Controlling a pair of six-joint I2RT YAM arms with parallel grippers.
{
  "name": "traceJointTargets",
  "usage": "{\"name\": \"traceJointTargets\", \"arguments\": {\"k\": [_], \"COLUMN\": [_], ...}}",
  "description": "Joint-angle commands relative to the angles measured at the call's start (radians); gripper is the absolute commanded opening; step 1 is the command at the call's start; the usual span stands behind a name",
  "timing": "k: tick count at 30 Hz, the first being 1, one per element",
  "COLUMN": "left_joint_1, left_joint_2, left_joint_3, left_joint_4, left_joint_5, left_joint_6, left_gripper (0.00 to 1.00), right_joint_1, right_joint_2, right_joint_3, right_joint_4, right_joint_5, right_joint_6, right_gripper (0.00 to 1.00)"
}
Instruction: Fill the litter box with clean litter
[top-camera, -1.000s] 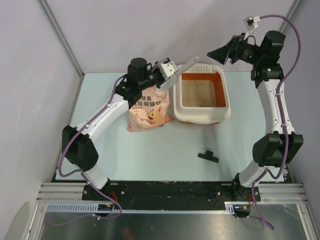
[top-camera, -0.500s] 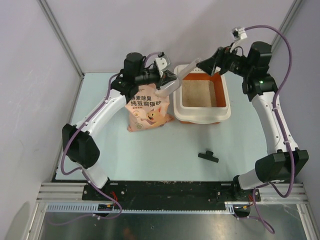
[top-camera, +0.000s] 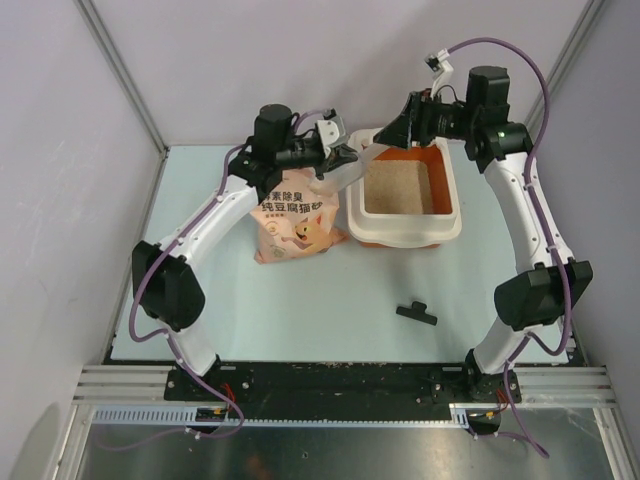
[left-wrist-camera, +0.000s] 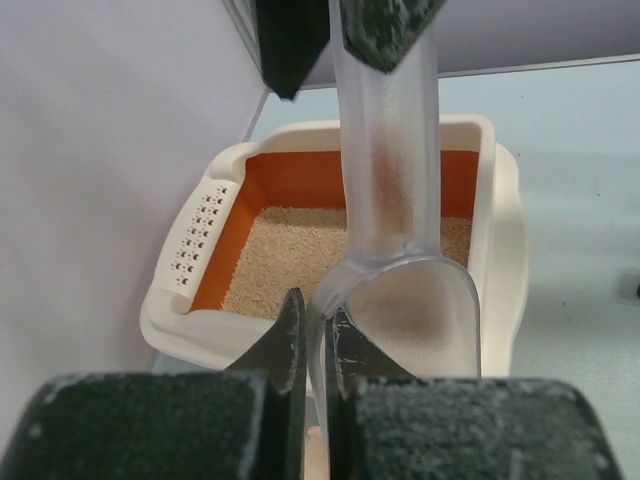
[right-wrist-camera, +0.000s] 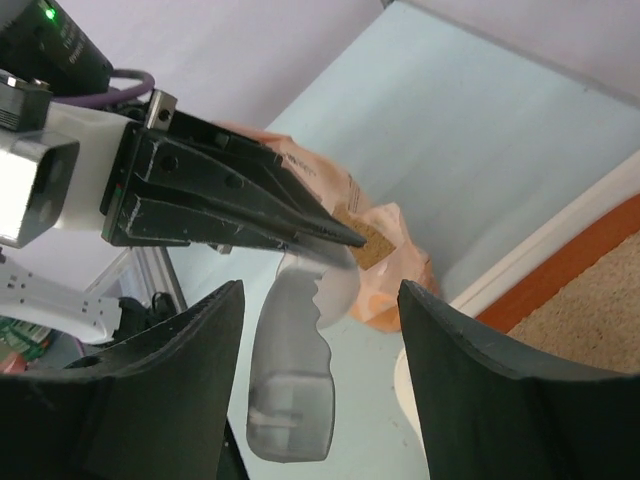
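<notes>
On the bench (top-camera: 300, 300) the litter box (top-camera: 447, 225) holds tan litter (top-camera: 398, 188), with the pink bag (top-camera: 295, 225) standing just beside it. Over them the left tool (left-wrist-camera: 315, 310) is clamped on a clear scoop (left-wrist-camera: 390, 180), and the right tool (right-wrist-camera: 315, 290) has its jaws apart around the scoop's handle.

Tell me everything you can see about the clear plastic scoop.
The scoop is translucent, frosted-looking plastic: a long flat handle widening into a rounded bowl, with a tan dusting. It is held in the air above the far left corner of the litter box. The left gripper is shut on the bowl's rim. The right gripper is open, with a finger either side of the handle's end, neither touching it.
</notes>
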Motion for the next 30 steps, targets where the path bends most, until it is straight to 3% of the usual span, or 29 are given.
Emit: {"name": "traceJointTargets", "arguments": {"k": [1,17,30], "left_joint_1": [-0.008,-0.028,-0.032], "left_joint_2": [-0.036,-0.037,-0.016], "left_joint_3": [0.022,0.016,0.037], "left_joint_4": [0.017,-0.029,-0.032], "left_joint_5": [-0.008,-0.040,-0.083], "left_joint_6": [0.101,0.194,0.145], "left_gripper": [0.00,0.00,0.00], "right_joint_1": [0.002,0.036,0.045], "right_joint_2": [0.002,-0.018,-0.049], "right_joint_3": [0.042,-0.007,-0.058], "right_joint_4": [-0.102,-0.114,-0.097], "right_joint_5": [-0.064,-0.069,-0.043], "right_joint_6": [-0.044,-0.067,-0.079], "right_gripper": [0.67,0.56,0.53]}}
